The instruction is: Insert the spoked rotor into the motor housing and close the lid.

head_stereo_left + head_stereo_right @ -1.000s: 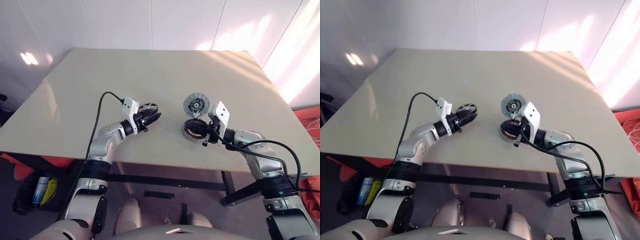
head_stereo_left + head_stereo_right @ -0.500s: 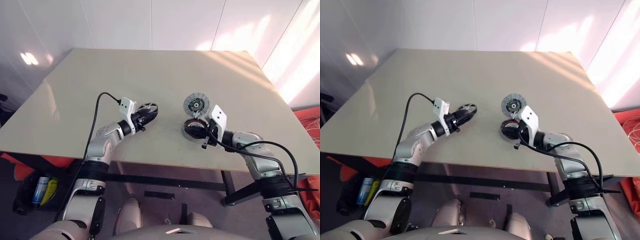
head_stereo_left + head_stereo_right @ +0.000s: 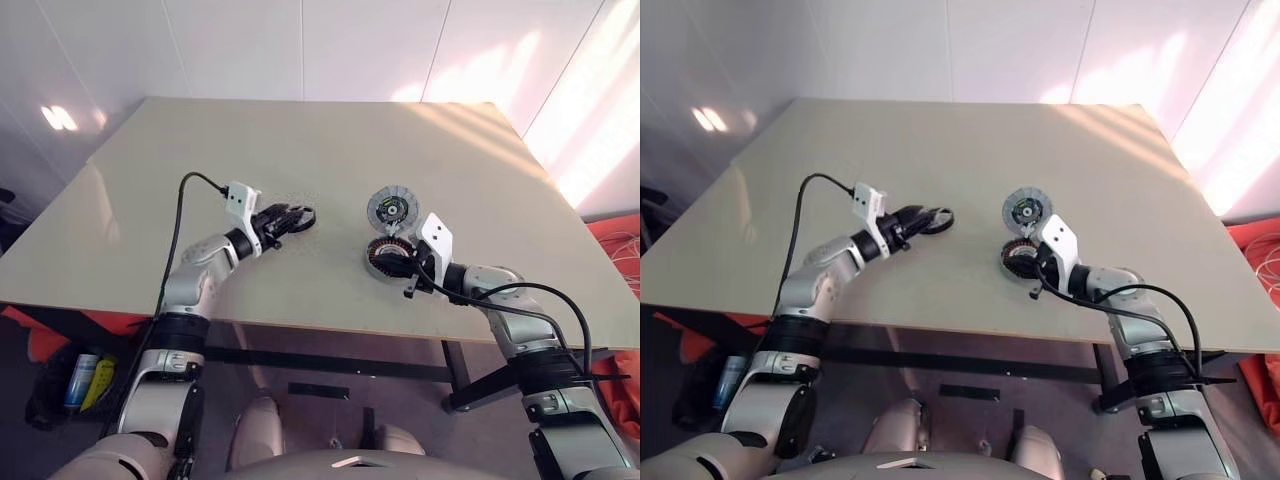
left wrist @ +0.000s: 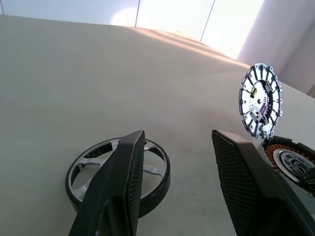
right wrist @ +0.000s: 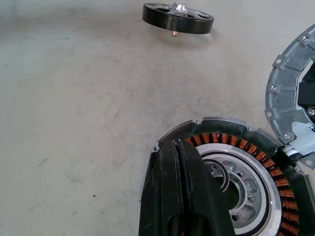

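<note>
The spoked rotor (image 3: 297, 213), a dark ring with pale spokes, lies on the table left of centre. My left gripper (image 3: 283, 218) is open just short of it. In the left wrist view one finger (image 4: 115, 189) overlaps the rotor (image 4: 152, 164), and nothing is between the fingers. The motor housing (image 3: 386, 257) with its coppery windings sits right of centre. The lid (image 3: 391, 208) stands tilted at its far side, segmented face towards me. My right gripper (image 3: 403, 263) is shut, its tips (image 5: 178, 162) over the housing's rim (image 5: 221, 120).
The table's front edge (image 3: 300, 325) runs just below both arms. A black cable (image 3: 185, 215) loops up from my left wrist. Under the table at the left are some bottles (image 3: 85, 380). Orange material (image 3: 620, 250) lies at the far right.
My left gripper has drawn back to the left, away from the rotor, which stays where it was on the table. The right gripper has hardly moved.
</note>
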`<state>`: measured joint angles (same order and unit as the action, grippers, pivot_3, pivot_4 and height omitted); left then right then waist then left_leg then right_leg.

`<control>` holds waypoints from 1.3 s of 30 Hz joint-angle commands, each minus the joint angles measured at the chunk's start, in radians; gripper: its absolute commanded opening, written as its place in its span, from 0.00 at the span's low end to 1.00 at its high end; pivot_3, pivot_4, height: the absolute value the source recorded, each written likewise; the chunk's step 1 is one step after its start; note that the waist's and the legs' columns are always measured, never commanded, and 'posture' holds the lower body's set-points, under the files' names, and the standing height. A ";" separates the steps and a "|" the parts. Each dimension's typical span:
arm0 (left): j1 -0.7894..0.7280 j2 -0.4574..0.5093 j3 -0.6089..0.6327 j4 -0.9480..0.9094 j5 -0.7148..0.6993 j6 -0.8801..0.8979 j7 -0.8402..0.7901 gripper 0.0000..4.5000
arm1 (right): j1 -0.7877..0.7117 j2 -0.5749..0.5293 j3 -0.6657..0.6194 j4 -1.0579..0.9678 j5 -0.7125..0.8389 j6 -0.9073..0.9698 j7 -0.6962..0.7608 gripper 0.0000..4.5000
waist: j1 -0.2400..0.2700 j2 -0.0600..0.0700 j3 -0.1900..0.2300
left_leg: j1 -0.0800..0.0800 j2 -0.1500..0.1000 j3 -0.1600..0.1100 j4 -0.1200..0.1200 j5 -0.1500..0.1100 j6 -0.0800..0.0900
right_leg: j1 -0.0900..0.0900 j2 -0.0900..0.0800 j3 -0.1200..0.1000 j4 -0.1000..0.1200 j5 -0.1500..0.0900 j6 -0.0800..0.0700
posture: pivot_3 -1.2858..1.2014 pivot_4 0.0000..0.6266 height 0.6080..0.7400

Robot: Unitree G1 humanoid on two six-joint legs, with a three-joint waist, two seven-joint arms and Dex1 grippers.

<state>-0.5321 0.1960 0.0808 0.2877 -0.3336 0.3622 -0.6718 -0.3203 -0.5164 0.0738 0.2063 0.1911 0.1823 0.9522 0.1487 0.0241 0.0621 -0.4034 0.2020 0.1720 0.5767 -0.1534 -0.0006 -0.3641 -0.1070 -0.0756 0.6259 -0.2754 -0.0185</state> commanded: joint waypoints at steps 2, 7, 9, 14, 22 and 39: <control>-0.012 0.002 -0.003 -0.075 -0.020 0.016 0.012 0.51 | -0.031 -0.005 -0.012 0.023 -0.007 -0.022 -0.011 0.00 | 0.000 0.000 0.000 | 0.000 0.000 0.000 0.001 0.000 0.000 | 0.000 0.000 0.000 0.000 0.000 0.000 | 0.52 0.00 1.00; -0.013 0.000 -0.006 -0.084 -0.020 0.027 0.017 0.51 | -0.041 -0.024 -0.027 0.041 -0.009 -0.031 -0.008 0.00 | 0.000 0.000 0.000 | 0.000 0.000 0.000 0.001 0.000 0.000 | 0.000 0.000 0.000 0.000 0.000 0.000 | 0.52 0.00 1.00; -0.015 0.000 -0.007 -0.083 -0.020 0.029 0.018 0.51 | -0.043 -0.032 -0.031 0.046 -0.009 -0.035 -0.007 0.00 | 0.000 0.000 0.000 | 0.000 0.000 0.001 0.001 0.000 0.000 | 0.000 0.000 0.000 0.000 0.000 0.000 | 0.52 0.00 1.00; -0.014 -0.004 -0.010 -0.080 -0.019 0.030 0.021 0.51 | -0.045 -0.043 -0.040 0.041 0.004 -0.036 -0.002 0.00 | 0.000 0.000 0.000 | 0.000 0.000 0.001 0.002 0.000 0.000 | 0.001 0.000 0.000 0.001 0.000 0.000 | 0.52 0.00 1.00; -0.010 -0.006 -0.013 -0.048 -0.015 0.010 0.011 0.51 | -0.062 -0.035 -0.077 -0.021 0.084 0.008 0.026 0.00 | 0.000 0.000 0.000 | 0.000 0.000 0.001 0.002 0.000 0.001 | 0.000 0.000 0.000 0.001 0.000 0.000 | 0.52 0.00 1.00; -0.006 0.000 -0.016 -0.031 -0.009 -0.014 0.003 0.51 | -0.098 0.022 -0.081 0.171 0.039 -0.075 -0.027 0.00 | 0.000 0.000 0.000 | 0.000 0.000 0.002 0.003 0.000 0.001 | 0.000 0.000 0.000 0.001 0.001 0.000 | 0.52 0.00 1.00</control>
<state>-0.5299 0.1900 0.0667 0.3031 -0.3346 0.3538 -0.6711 -0.4034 -0.4951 0.0038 0.3808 0.2294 0.1379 0.9315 0.1488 0.0241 0.0621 -0.4038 0.2021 0.1739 0.5794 -0.1536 0.0000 -0.3640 -0.1070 -0.0756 0.6275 -0.2749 -0.0183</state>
